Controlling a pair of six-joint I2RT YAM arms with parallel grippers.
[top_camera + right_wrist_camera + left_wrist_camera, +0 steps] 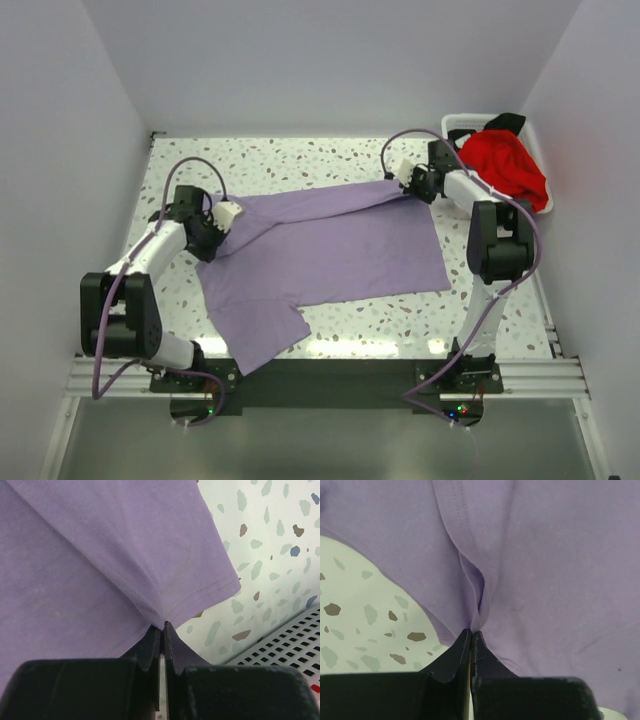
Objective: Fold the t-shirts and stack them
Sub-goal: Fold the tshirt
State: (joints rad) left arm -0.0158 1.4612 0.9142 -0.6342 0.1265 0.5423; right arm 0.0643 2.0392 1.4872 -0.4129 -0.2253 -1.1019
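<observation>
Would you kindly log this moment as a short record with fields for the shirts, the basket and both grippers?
purple t-shirt: spread on the table, partly folded
left gripper: shut on purple t-shirt, left edge
right gripper: shut on purple t-shirt, hemmed corner near basket
red t-shirt: bunched in basket
black t-shirt: in basket, mostly hidden behind red t-shirt

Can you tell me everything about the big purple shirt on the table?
The lavender-purple soft cloth t-shirt lies spread out, mostly flat with a few wrinkles, on the white speckled table. One short sleeve points toward the near edge. Stitched hems run along its borders. The left tool is shut on a pinched fold at the shirt's left side. The right tool is shut on the cloth near a hemmed corner at the far right. The far edge looks pulled straight between them.
</observation>
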